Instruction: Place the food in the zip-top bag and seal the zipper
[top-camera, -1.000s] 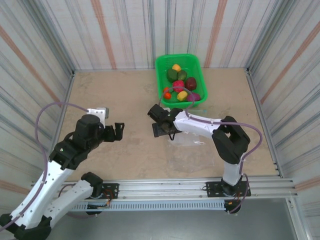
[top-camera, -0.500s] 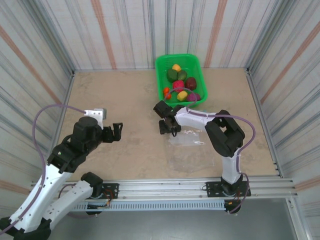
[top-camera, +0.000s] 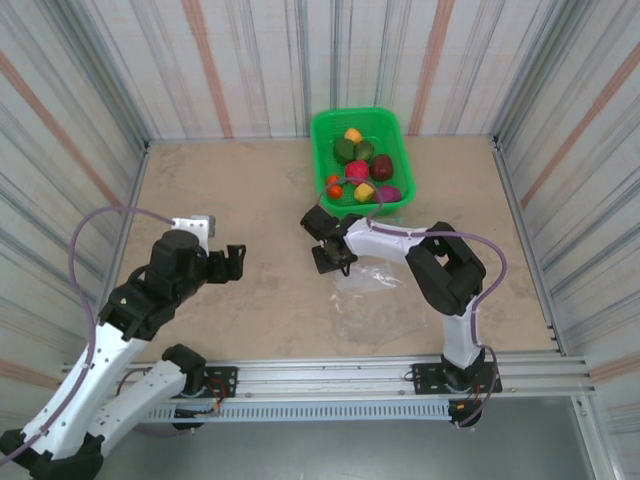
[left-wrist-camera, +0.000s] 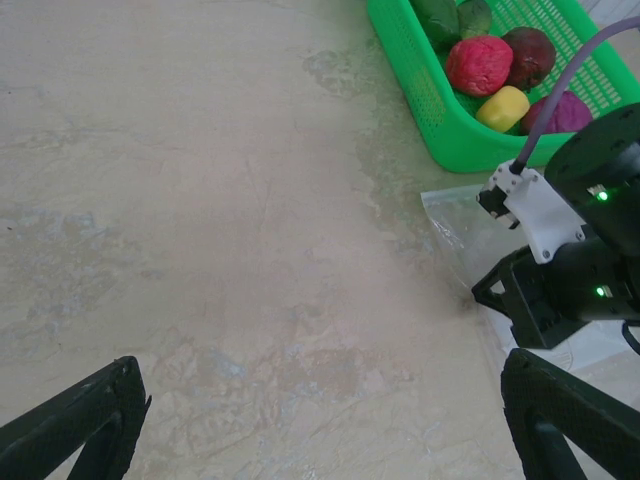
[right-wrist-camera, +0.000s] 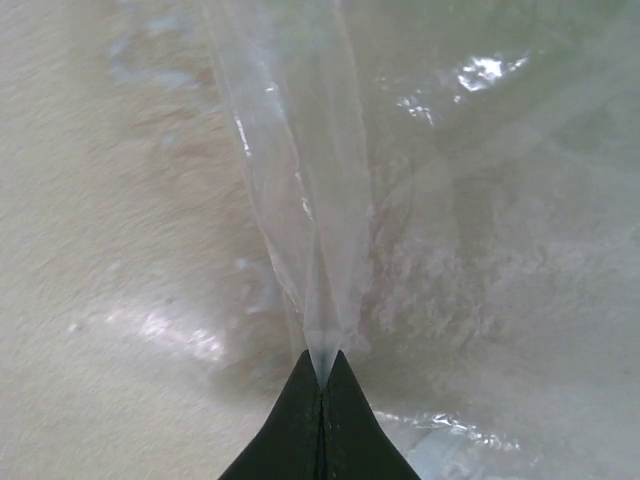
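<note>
right gripper closed, tips pressed together on a thin fold of the zip-top bag, right wrist view shows the clear film rising out of the shut tips as a narrow tent running straight ahead of them, the rest of the sheet flat on the table

bag lies mid-table, just near-side of the green basket, one corner close to the basket wall, touching or not, cannot tell; from the pinch point the sheet spreads toward the near edge and toward the right arm's side, so the gripper sits at the bag's far-left edge

cannot tell if the pinched fold is the mouth edge, zipper and slider not made out, film too clear

food all in the basket, none in the bag, beyond the bag on the far side; magenta, yellow, dark red and purple pieces seen from the left wrist

left gripper open wide and empty, fingers spread at the lower corners of its own view, above bare table, well apart from the bag, which lies to its right

key relation: right arm is on the bag, left is the free one; judgement, a lift of the pinched layer would open a gap facing left toward the open gripper, and the food is farther out and to the right of it, across the bag
</note>
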